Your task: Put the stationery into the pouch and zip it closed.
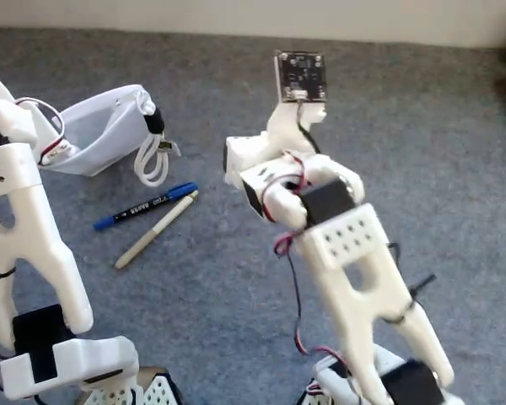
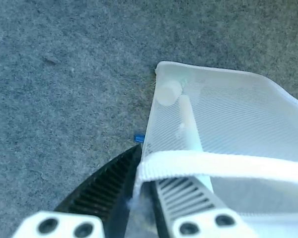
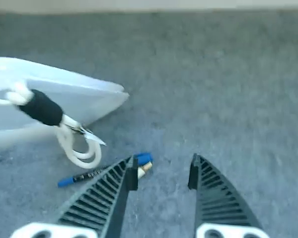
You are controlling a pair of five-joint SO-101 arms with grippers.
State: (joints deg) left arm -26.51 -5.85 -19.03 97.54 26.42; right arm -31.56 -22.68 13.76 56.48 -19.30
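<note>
A white mesh pouch lies open at the back left of the grey carpet, and my left gripper is shut on its rim. A white stick-like item shows through the pouch's mesh. A blue pen and a beige pen lie side by side on the carpet in front of the pouch. My right gripper hangs open above the carpet with the pens' tips just beside its finger. The blue pen and pouch lie off to one side of it.
A white cord loop with a black wrap hangs from the pouch's end toward the pens. The right arm stands mid-table. Bare grey carpet stretches to the right.
</note>
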